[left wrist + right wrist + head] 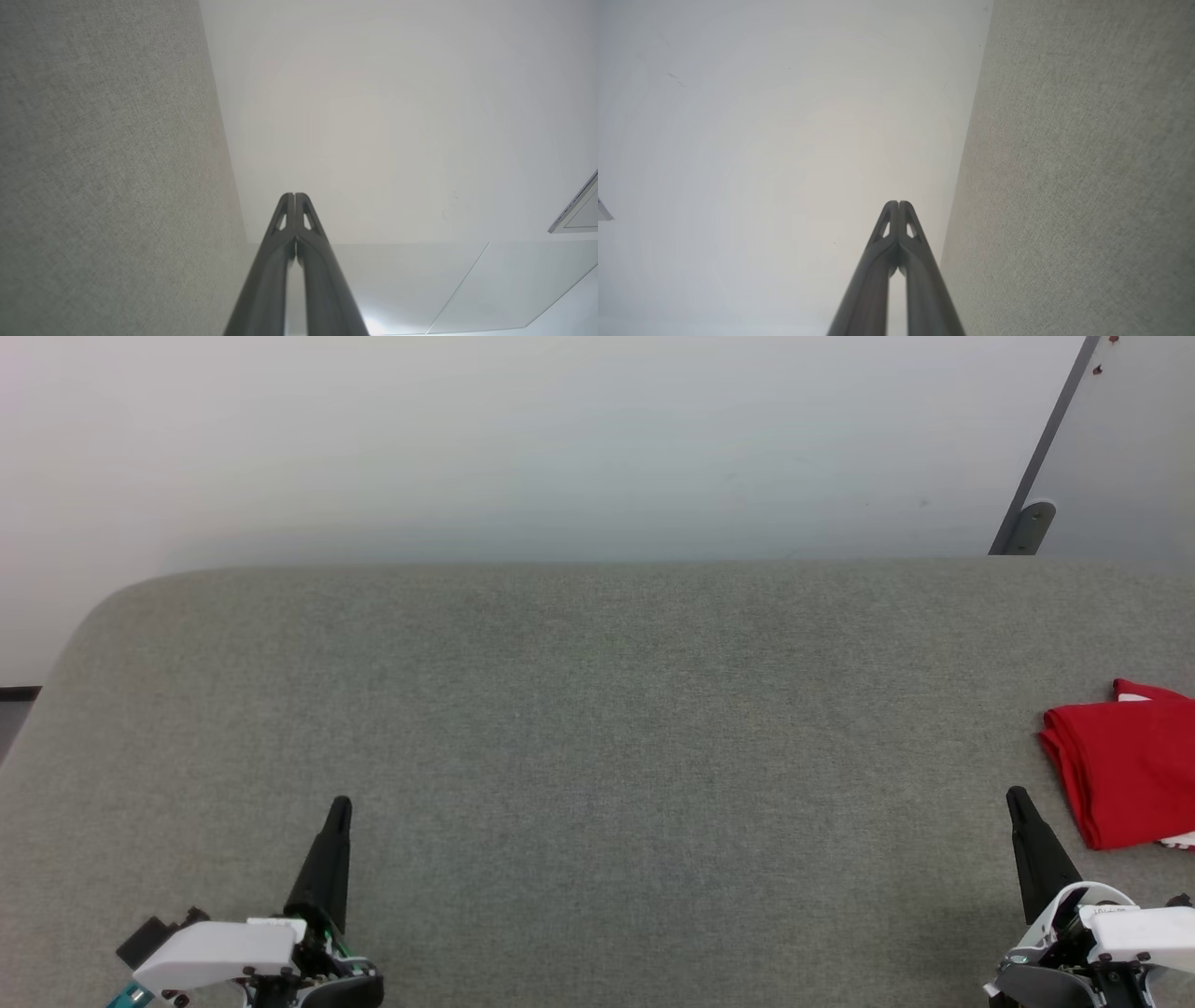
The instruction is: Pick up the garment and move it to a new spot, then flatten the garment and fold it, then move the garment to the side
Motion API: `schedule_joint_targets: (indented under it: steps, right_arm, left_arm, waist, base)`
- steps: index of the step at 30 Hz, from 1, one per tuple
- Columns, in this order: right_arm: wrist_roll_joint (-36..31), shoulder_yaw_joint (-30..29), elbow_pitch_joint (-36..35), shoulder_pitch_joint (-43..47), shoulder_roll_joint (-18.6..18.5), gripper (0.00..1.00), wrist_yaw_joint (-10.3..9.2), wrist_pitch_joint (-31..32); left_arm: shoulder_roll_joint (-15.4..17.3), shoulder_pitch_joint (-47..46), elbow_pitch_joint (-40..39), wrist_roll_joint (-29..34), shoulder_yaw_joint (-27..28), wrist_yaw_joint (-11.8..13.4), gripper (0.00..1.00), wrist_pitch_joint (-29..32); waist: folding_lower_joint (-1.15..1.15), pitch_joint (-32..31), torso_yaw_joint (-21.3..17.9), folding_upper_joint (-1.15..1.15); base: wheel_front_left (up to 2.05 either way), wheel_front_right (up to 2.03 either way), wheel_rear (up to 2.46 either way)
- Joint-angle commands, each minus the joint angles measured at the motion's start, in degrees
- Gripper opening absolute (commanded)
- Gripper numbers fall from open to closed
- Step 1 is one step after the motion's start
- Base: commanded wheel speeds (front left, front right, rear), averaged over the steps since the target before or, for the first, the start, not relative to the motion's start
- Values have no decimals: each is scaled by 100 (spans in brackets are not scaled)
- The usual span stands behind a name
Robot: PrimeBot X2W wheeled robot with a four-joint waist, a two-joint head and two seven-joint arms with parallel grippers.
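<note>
Our left end effector (340, 803) and right end effector (1015, 795), both clenched on nothing, sit at 7 and 5 o'clock over the grey bench (597, 709). The folded red shirt (1125, 775) lies at 3 o'clock, near our right end effector.

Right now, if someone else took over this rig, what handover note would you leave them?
Left gripper: shut, empty, at the lower left of the head view.
Right gripper: shut, empty, near the garment but not touching it.
The garment lies folded, red side up, on the grey surface at the far right, partly cut off by the frame.
Done, by the look of it: folding and moving aside.
Left: likely nothing.
</note>
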Motion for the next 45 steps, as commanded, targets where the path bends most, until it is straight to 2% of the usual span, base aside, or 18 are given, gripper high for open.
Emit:
schedule_joint_targets:
  steps: [1,45]
  right_arm:
    - [14,-4,1,-15,23,0,-6,16]
    - [14,-5,1,-15,23,0,-6,17]
  left_arm:
    - [-13,-56,8,15,16,-18,0,32]
    - [-29,-59,8,38,40,-18,0,34]
  waist:
    - [0,0,0,0]
    - [0,0,0,0]
  base:
    - [0,0,0]
    - [0,0,0]
